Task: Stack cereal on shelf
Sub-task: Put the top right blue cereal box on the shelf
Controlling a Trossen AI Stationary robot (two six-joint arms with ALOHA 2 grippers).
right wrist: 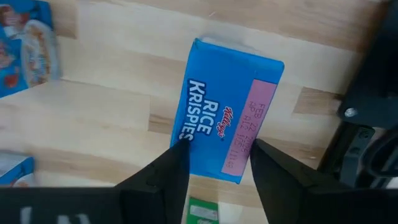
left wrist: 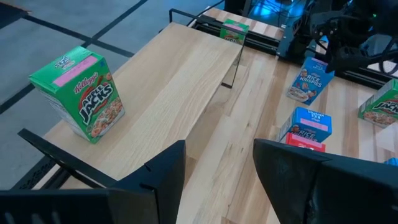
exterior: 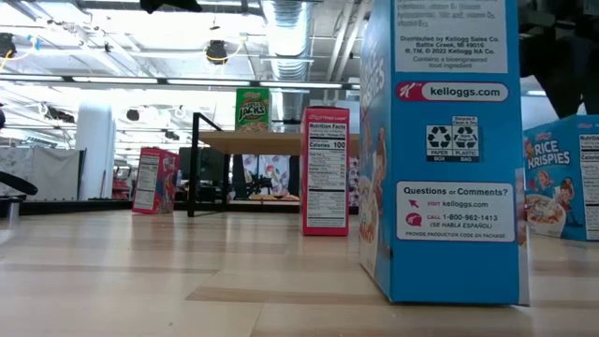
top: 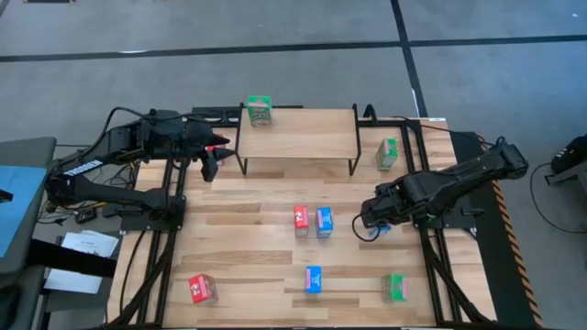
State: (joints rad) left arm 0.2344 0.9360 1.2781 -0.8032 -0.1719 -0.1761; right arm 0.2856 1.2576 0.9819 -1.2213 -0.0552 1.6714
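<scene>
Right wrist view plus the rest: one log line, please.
right gripper astride blue box | left gripper open, empty, by shelf | one green box on shelf

- Bench (top: 248,266): light slatted wood top, black frame rails along both sides.
- Floor (top: 275,23): grey, crossed by dark lines.
- Papers (top: 87,247): white sheets lying left of the bench.
- Blue panel (top: 16,202): at far left edge on a grey surface.
- Cables (top: 69,213): dark, bundled near the papers.
- Ceiling duct (exterior: 285,23): low view, overhead with lights (exterior: 217,49) beside it.
</scene>
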